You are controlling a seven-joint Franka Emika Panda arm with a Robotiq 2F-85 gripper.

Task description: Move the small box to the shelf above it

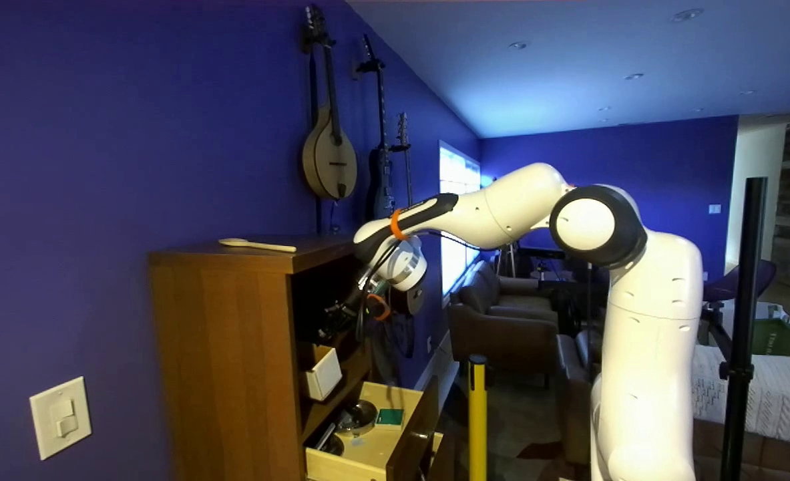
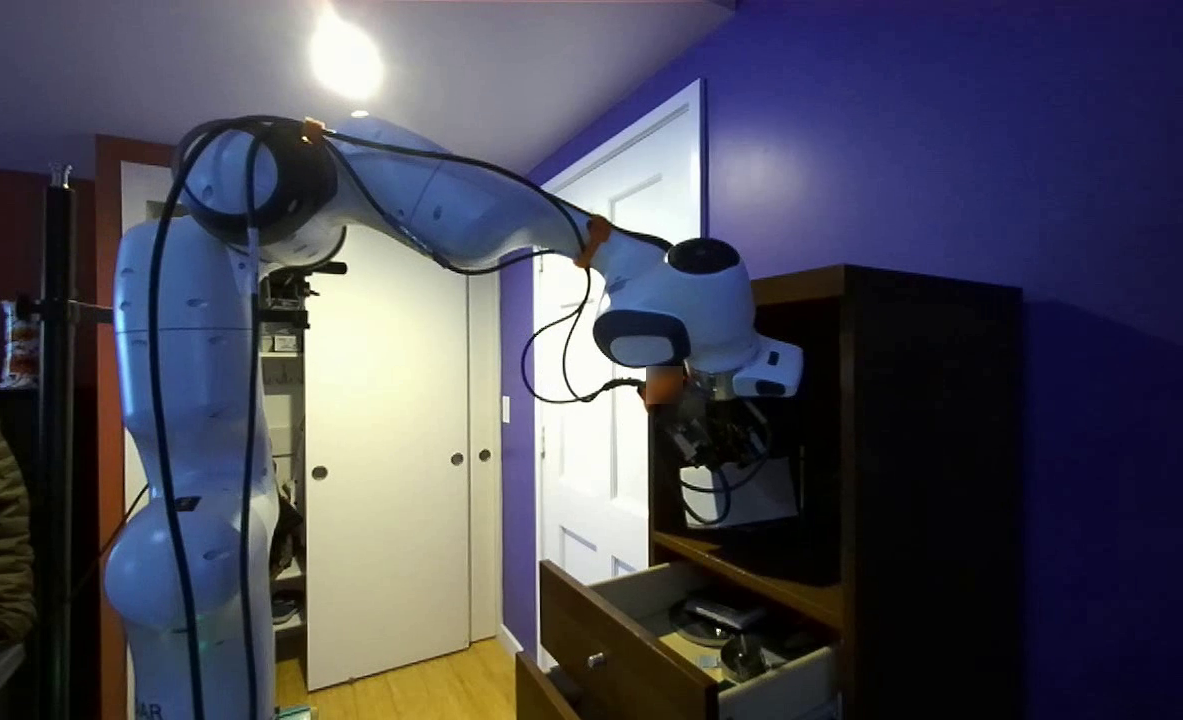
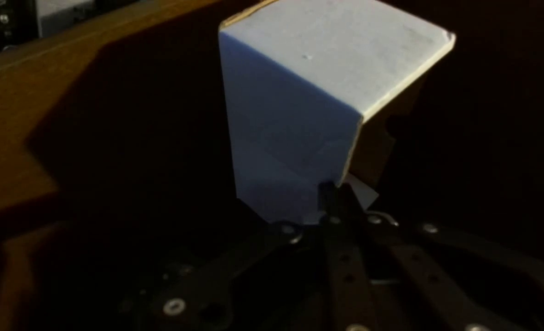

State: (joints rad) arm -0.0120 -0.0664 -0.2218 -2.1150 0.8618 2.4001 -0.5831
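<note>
The small box is a pale, open cardboard box in the dark compartment of the brown cabinet. It looks tilted; it also shows in an exterior view, partly behind cables. In the wrist view the box fills the upper middle. My gripper has its fingers close together, one on each side of a box wall at its edge. The gripper also shows in both exterior views, above the box. A cabinet board lies below the box; contact is unclear. The shelf above is lost in darkness.
An open drawer with dark items and a green item juts out under the compartment. A wooden spoon lies on the cabinet top. The cabinet's side panel stands close beside the wrist. A yellow post stands in front.
</note>
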